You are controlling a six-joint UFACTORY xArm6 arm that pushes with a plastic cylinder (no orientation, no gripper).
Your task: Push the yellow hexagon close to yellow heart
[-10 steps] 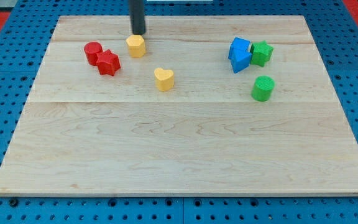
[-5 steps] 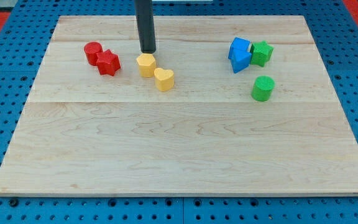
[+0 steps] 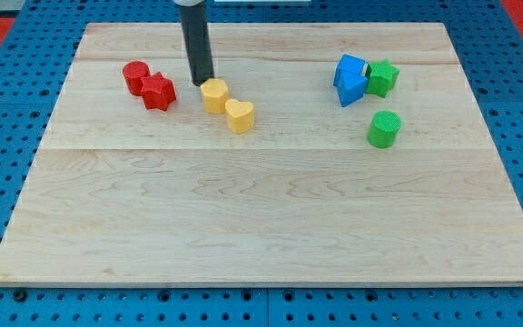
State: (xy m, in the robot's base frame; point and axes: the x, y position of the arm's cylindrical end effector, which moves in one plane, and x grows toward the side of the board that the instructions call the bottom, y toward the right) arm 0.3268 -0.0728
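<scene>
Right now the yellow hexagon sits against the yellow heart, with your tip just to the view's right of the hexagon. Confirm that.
Not quite. The camera view shows my tip at the view's upper left of the yellow hexagon, not its right. The rest holds: the hexagon sits against the yellow heart.

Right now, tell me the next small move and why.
Probably lift away or stop: the yellow hexagon already sits right against the yellow heart. My tip rests at the hexagon's upper-left edge, so pushing further would likely just shove both blocks along.
</scene>
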